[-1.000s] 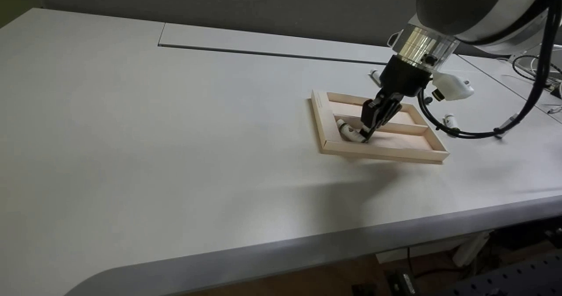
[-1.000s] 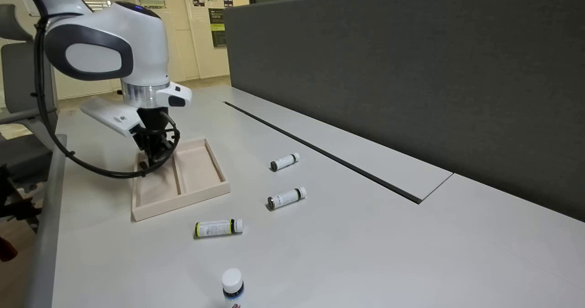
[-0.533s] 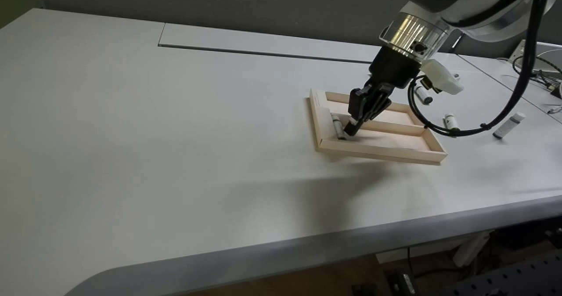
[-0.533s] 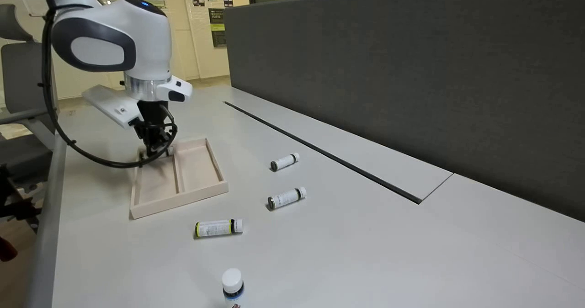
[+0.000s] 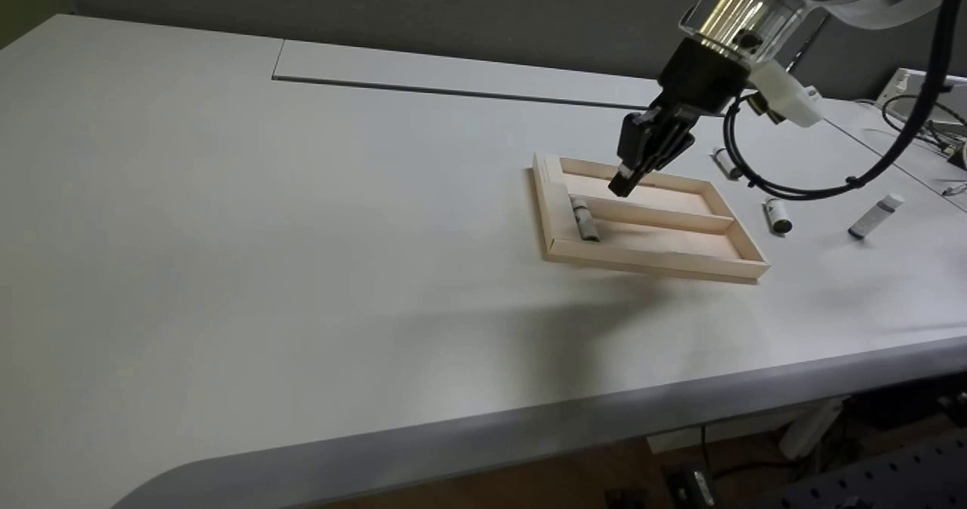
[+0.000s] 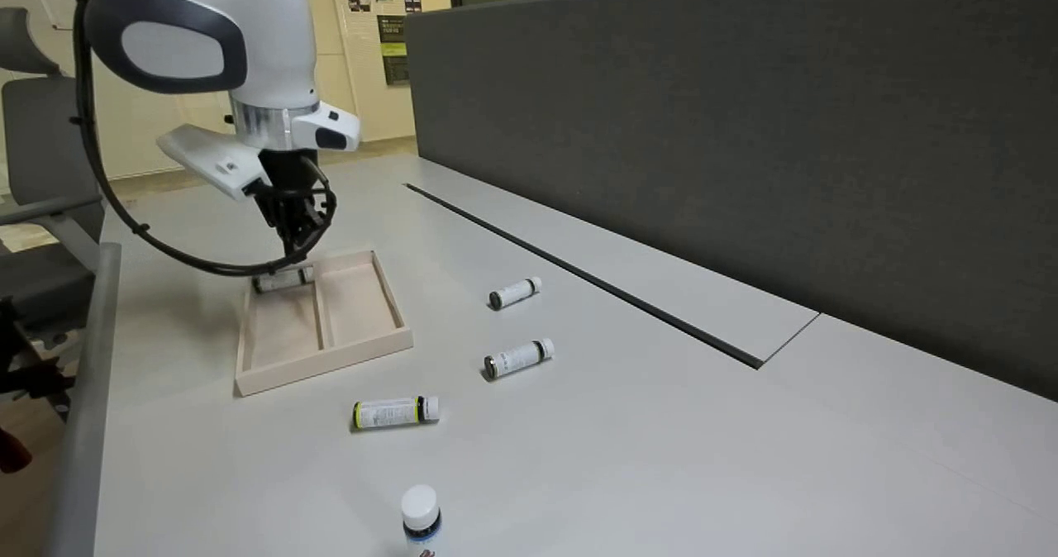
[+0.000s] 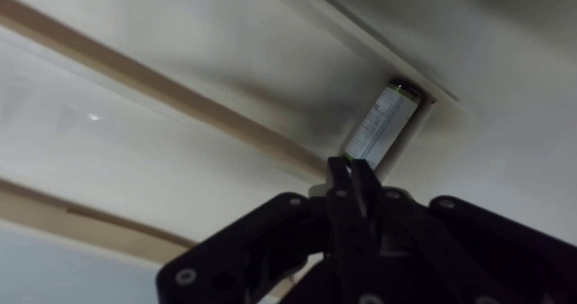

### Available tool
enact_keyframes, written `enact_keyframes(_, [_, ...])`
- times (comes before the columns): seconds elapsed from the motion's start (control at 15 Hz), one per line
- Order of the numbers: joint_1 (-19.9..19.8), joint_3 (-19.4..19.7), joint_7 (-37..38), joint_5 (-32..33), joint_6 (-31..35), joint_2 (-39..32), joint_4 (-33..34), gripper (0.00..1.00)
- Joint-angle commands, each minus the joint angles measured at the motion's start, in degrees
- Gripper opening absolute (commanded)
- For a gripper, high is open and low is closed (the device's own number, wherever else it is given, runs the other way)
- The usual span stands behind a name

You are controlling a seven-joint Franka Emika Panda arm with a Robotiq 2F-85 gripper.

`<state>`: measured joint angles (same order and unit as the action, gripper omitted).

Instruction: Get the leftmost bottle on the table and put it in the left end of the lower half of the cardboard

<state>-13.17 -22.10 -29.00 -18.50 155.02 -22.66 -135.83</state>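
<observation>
A small white-labelled bottle (image 5: 585, 220) lies across the left end of the lower half of the tan cardboard (image 5: 657, 264), close along the end wall. It also lies there in an exterior view (image 6: 283, 281) and in the wrist view (image 7: 381, 122), where the fingertips cover its cap end. My gripper (image 5: 620, 185) is above the cardboard, up and to the right of the bottle and apart from it. In the wrist view my gripper (image 7: 348, 163) has its fingers nearly together, a narrow gap between the tips and nothing held. The white table (image 5: 302, 267) carries the cardboard.
Several other bottles lie on the table in an exterior view, such as a white one (image 6: 514, 292), another (image 6: 519, 359) and a yellow-green one (image 6: 395, 412). A white-capped bottle (image 6: 421, 511) stands upright near that view's bottom edge. A grey partition (image 6: 702, 127) borders the table's back.
The bottle has turned from diagonal to lying along the cardboard's end wall. My gripper first moved left beside it, then rose and moved back away. The cardboard shifted slightly.
</observation>
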Motion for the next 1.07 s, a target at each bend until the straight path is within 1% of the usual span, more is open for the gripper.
enact_keyframes(0.0, [-0.4,1.9,-3.0,-0.6,-2.4,10.8,-4.8,0.39])
enact_keyframes(0.07, [0.2,3.1,-3.7,-0.5,-3.0,12.9,-5.4,0.47])
enact_keyframes(0.2, [1.3,5.7,-5.6,-0.8,-4.1,17.3,-6.8,0.59])
enact_keyframes(0.27, [2.1,7.3,-6.1,-0.3,-4.6,19.2,-7.4,0.67])
enact_keyframes(0.4, [3.9,10.6,-7.1,0.2,-5.6,22.3,-8.4,0.80])
enact_keyframes(0.47, [4.8,12.2,-7.1,0.9,-6.4,23.5,-8.7,0.87])
enact_keyframes(0.6, [6.4,15.3,-6.0,3.9,-9.0,25.0,-8.7,0.98])
enact_keyframes(0.67, [7.0,16.6,-5.4,6.1,-10.3,25.0,-8.5,1.00])
enact_keyframes(0.73, [8.3,17.0,-6.7,3.5,-8.3,23.2,-7.7,0.88])
enact_keyframes(0.8, [8.6,17.9,-6.7,4.6,-9.2,23.7,-7.8,0.96])
enact_keyframes(0.87, [8.7,18.4,-6.7,5.2,-9.6,23.9,-7.8,1.00])
enact_keyframes(1.0, [8.8,18.6,-6.7,5.3,-9.7,23.9,-7.9,1.00])
